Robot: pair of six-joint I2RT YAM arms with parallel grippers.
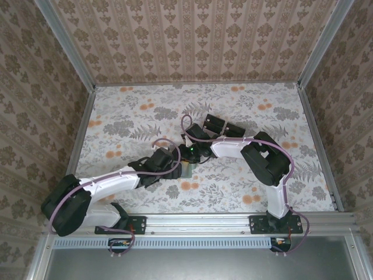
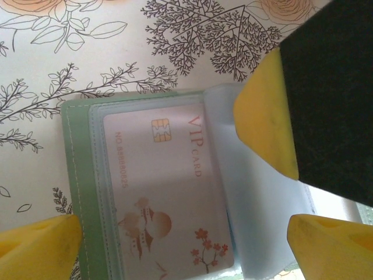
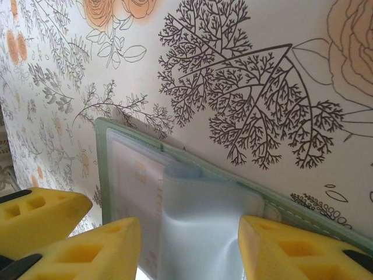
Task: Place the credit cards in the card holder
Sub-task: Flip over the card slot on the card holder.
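Two black blocks (image 1: 213, 123) sit on the flowery counter (image 1: 134, 111), just behind the arms, toward the far edge. Both arms bend in over the card holder (image 2: 73, 175) and hide most of it from above. It lies flat and open near the middle of the counter, a little toward the near edge. In the left wrist view its long sides run left to right, with the green edge on the left. It is dull green with clear pockets. A pinkish credit card (image 2: 169, 192) with a gold chip and red letters sits in one pocket. The left pincer (image 2: 183, 236) is wide open above it and holds nothing. The right pincer (image 3: 189, 233) is half open with a clear pocket leaf (image 3: 204, 216) between its fingers. I cannot tell if it squeezes the leaf.
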